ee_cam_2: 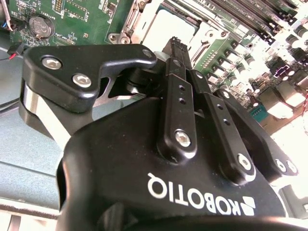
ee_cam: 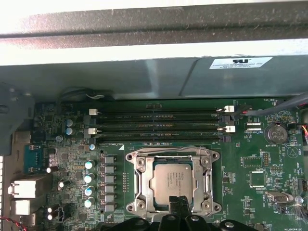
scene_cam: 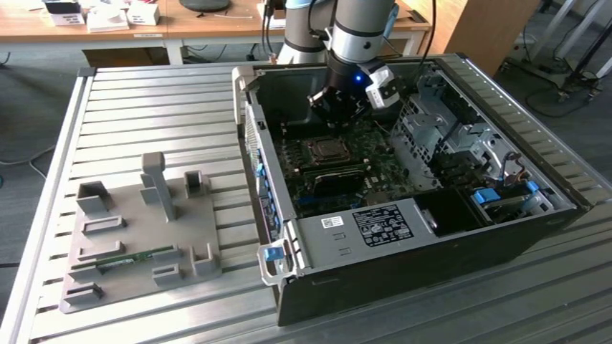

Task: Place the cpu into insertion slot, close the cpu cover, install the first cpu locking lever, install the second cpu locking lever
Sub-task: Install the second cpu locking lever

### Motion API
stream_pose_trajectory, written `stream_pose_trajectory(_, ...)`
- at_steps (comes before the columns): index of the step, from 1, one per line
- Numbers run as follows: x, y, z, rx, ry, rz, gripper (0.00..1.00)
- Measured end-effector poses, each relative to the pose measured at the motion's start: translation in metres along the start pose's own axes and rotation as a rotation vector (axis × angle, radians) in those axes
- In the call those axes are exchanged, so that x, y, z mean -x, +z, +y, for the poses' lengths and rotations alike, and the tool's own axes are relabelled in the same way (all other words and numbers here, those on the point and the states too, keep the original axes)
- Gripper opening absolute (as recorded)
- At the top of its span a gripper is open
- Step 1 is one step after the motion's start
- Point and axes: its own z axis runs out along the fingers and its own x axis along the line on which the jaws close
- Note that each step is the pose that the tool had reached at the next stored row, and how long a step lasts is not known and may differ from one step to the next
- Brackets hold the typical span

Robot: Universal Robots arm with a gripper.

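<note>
While the black two-fingered gripper (scene_cam: 337, 115) hangs inside the open black tower computer case (scene_cam: 402, 287) lying on its side on the slatted silver metal bench (scene_cam: 143, 107), its fingers (ee_cam: 180, 202) are drawn narrow, tips close together with nothing visible between them. In the first wrist view the tips sit over one edge of the small square cpu with the silver-grey metal top (ee_cam: 172, 180); whether they touch it cannot be told. The cpu lies flat in the square insertion slot with its silver metal border (ee_cam: 131, 207) on the green circuit board (ee_cam: 250, 163). The thin silvery cpu cover with the large square window (ee_cam: 144, 185) appears to lie down around the chip, the metal top showing through the window. Faint print covers the chip's top, too small to make out. Beside the slot run the long black memory slots (ee_cam: 159, 125) with white end clips, and a round silver coin battery (ee_cam: 275, 132) sits near one board edge. A white printed sticker (ee_cam: 240, 62) is on the case wall beyond the board, and a larger black-and-white label (scene_cam: 383, 226) lies on the grey metal panel at the case's near end in the exterior view. White lettering is printed on the gripper's black body (ee_cam_2: 202, 199). At the exterior view's left, a grey moulded fixture plate (scene_cam: 143, 236) rests on the bench, well apart from the case.
</note>
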Motion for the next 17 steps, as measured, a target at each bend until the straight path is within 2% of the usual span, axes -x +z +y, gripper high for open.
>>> stream_pose_trajectory(17, 0.0001, -0.0054, 0.0002, 0.0000, 0.000, 0.0000, 0.11)
